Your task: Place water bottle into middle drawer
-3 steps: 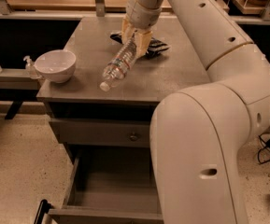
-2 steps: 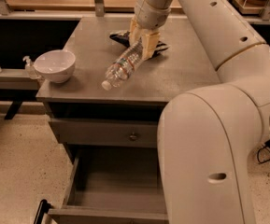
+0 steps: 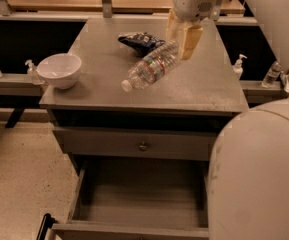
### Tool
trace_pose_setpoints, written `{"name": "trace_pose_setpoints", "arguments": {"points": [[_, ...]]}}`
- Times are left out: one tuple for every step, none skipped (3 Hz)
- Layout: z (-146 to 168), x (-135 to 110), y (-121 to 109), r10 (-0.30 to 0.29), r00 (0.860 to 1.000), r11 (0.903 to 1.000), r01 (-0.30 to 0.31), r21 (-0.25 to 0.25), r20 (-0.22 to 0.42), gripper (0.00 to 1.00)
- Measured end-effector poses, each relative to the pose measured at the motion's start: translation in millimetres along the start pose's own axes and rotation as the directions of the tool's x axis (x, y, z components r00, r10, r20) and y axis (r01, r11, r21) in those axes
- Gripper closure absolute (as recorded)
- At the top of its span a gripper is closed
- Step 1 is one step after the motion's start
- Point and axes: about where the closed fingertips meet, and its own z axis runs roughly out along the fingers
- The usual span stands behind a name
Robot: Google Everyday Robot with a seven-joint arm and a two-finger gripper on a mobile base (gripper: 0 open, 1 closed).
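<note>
Clearly, gripper (image 3: 178, 48) fingers (image 3: 190, 41) over the cabinet (image 3: 204, 84) pinch the water bottle (image 3: 149, 70) base.

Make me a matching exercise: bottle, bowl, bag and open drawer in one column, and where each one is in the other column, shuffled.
1 bottle
2 bowl
3 bag
4 drawer

A pulled out, below the knob front
B at the cabinet top left edge
C gripped by the end effector over the top's right rear, cap end lower
D on the top, behind the bottle

Pairs: 1-C, 2-B, 3-D, 4-A
</note>
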Motion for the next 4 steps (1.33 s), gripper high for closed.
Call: {"name": "trace_pose_setpoints", "arguments": {"points": [[-39.1,5.5,38.1,0.174,0.974,0.9848,-0.172,0.025,-0.143,1.00],[-18.3,-10.2,76.5,0.270,0.937,0.9601,-0.279,-0.011,-0.221,1.00],[-14.7,-9.6,69.5,0.273,0.940,0.9609,-0.277,0.011,-0.206,1.00],[26.1,-7.0,94.4,0.357,0.931,0.9278,-0.363,-0.086,-0.082,1.00]]}}
